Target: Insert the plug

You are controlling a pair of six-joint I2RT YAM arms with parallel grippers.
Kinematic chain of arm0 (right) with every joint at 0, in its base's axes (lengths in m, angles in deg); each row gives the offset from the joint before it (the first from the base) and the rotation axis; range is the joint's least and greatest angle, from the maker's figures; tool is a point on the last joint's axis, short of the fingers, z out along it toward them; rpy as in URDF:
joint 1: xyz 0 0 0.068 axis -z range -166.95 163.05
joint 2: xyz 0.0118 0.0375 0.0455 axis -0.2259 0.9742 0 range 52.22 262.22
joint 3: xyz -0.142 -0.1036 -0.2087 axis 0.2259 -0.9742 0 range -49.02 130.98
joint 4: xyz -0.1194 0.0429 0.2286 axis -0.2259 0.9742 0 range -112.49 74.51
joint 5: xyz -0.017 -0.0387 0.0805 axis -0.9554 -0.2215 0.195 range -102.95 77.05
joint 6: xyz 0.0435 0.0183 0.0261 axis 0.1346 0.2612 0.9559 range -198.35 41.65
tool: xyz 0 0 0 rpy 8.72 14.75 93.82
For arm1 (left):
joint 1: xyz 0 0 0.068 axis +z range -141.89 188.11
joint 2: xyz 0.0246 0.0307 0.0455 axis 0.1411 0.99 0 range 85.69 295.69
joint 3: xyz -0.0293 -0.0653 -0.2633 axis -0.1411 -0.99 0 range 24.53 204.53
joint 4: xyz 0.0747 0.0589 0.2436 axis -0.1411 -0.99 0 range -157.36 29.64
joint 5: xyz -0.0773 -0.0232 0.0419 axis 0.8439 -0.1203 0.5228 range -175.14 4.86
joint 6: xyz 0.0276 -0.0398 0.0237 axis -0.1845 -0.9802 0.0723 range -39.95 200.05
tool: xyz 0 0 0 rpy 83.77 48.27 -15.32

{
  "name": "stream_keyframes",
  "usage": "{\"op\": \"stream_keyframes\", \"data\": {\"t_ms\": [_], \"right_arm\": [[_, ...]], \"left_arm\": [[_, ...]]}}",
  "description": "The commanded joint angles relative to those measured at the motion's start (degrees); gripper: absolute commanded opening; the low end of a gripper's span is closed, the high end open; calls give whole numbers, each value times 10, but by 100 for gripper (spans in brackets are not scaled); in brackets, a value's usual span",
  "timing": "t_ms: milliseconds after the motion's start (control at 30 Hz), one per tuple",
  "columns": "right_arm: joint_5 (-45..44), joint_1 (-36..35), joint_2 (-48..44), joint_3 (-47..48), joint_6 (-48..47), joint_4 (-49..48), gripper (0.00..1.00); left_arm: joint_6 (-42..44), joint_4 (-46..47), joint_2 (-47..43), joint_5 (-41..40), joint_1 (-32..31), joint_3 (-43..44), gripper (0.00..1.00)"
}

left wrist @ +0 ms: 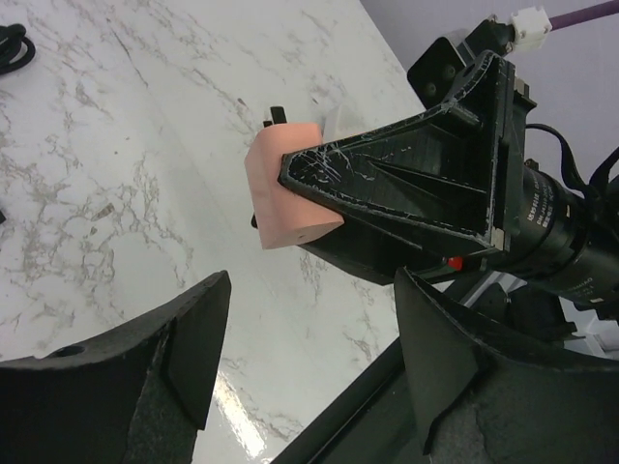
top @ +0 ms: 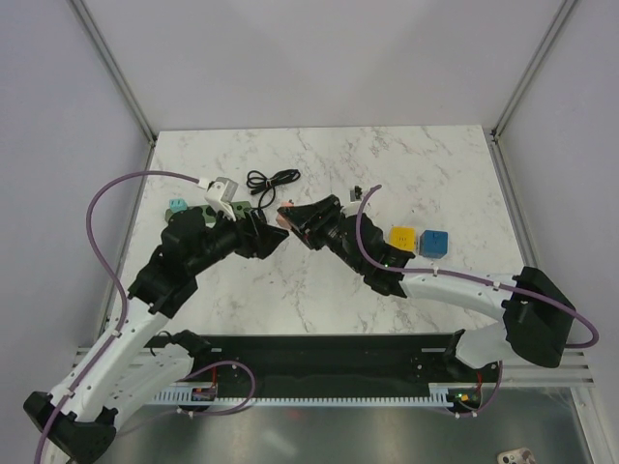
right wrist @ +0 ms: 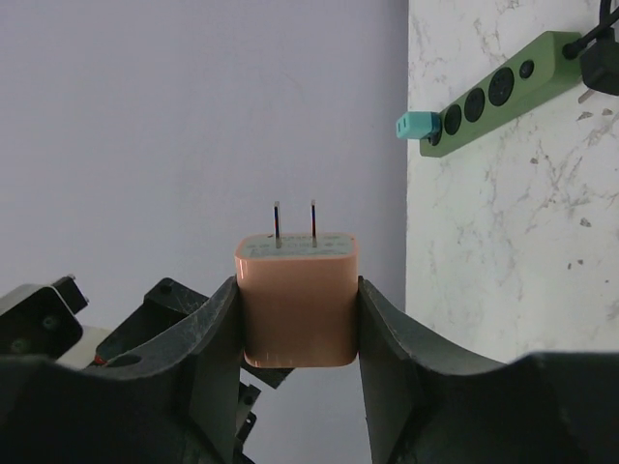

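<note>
A salmon-pink plug (right wrist: 298, 300) with two metal prongs pointing up is clamped between the fingers of my right gripper (right wrist: 298, 290), which is shut on its sides. It hangs above the table middle (top: 284, 215). My left gripper (left wrist: 309, 358) is open and holds nothing. It faces the pink plug (left wrist: 285, 188) from close by, without touching it. A teal plug (right wrist: 414, 125) sits in the end socket of the green power strip (right wrist: 493, 92). In the top view the teal plug (top: 177, 206) shows at the left, with the strip mostly hidden under my left arm.
A coiled black cable (top: 271, 179) lies behind the grippers. A yellow block (top: 402, 238) and a blue block (top: 435, 242) rest to the right, beside my right arm. A black cord comes out of the strip's far end.
</note>
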State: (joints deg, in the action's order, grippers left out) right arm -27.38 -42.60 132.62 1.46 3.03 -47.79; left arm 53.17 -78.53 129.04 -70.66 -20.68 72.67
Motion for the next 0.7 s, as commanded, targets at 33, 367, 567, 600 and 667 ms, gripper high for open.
{"op": "stream_keyframes", "data": {"t_ms": [33,367,567,600,667], "right_arm": [[-82,-19,-4,10,58,-61,0],[-80,-37,12,13,81,-95,0],[-74,-44,30,4,107,-128,0],[-76,-47,32,3,109,-134,0],[-77,-51,34,4,109,-135,0]], "left_arm": [[8,105,-6,-77,-34,-19,75],[21,176,12,-122,-57,-41,63],[24,179,25,-134,-68,-50,62],[24,180,24,-138,-68,-52,61],[23,179,18,-143,-70,-57,56]]}}
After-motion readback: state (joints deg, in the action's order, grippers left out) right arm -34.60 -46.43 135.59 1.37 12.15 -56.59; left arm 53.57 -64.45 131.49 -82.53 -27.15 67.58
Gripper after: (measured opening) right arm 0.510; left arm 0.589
